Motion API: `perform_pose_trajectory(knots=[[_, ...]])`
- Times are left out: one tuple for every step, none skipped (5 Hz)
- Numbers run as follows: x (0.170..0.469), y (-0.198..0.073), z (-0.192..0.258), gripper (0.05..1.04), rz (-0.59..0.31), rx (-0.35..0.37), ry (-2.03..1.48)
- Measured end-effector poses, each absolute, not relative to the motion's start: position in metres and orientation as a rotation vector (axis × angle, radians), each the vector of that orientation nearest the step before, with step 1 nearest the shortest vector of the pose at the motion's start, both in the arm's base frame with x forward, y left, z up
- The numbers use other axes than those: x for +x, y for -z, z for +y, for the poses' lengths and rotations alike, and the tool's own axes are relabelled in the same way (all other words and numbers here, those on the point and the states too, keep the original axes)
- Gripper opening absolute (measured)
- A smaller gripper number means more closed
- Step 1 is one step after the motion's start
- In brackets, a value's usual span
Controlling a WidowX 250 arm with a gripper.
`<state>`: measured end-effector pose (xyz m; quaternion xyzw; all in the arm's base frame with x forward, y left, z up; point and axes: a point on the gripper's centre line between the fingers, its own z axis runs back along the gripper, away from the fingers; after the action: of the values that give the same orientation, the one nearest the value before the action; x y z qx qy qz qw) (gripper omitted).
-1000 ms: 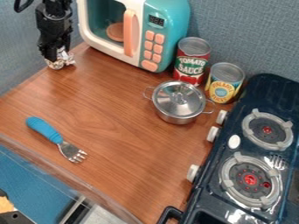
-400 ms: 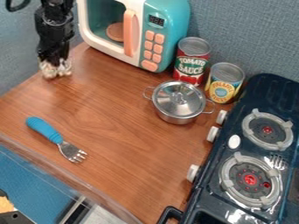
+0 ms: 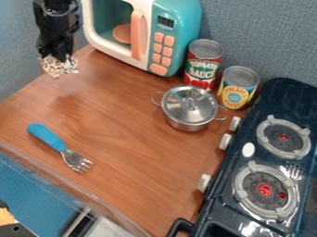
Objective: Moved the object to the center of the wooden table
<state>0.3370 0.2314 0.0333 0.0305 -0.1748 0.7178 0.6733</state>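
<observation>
The gripper (image 3: 59,66) hangs by the table's (image 3: 127,159) left edge; its opening and hold cannot be told. Nor can the task's object (lidded pot (image 3: 189,107) right of centre, blue-handled fork (image 3: 52,139) near the front edge).

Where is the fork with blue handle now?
In the camera view, the fork lies on the wooden table at lower left, near its edge.

The edges cut off the table (image 3: 133,157), microwave (image 3: 184,21) and stove (image 3: 275,95).
</observation>
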Motion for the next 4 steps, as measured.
perform_pose_trajectory(knots=[[0.332,-0.029,0.220,0.104,-0.376,0.070,-1.591],[0.324,-0.057,0.196,0.104,-0.419,0.012,-1.565],[0.312,-0.082,0.148,0.103,-0.412,-0.116,-1.489],[0.295,-0.078,0.101,0.103,-0.370,-0.164,-1.400]])
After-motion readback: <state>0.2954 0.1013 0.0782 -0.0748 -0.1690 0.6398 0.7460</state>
